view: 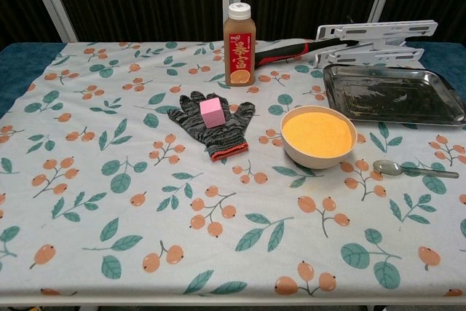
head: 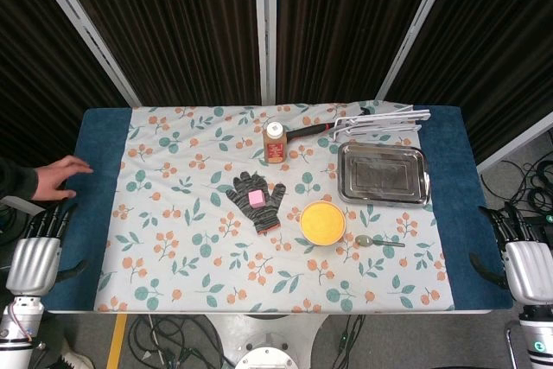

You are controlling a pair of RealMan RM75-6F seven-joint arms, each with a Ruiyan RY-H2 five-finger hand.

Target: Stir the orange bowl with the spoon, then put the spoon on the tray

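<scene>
The orange bowl (view: 318, 135) sits right of centre on the bench (head: 95, 213), with the spoon (view: 413, 170) lying flat just to its right and the metal tray (view: 393, 94) empty behind them toward the far right. Left of the bowl a dark glove (view: 212, 123) carries a pink cube (view: 212, 113), and a juice bottle (view: 239, 44) stands farther back. The left hand (head: 39, 252) and right hand (head: 523, 257) rest off the bench's near corners, fingers straight, apart and holding nothing.
</scene>
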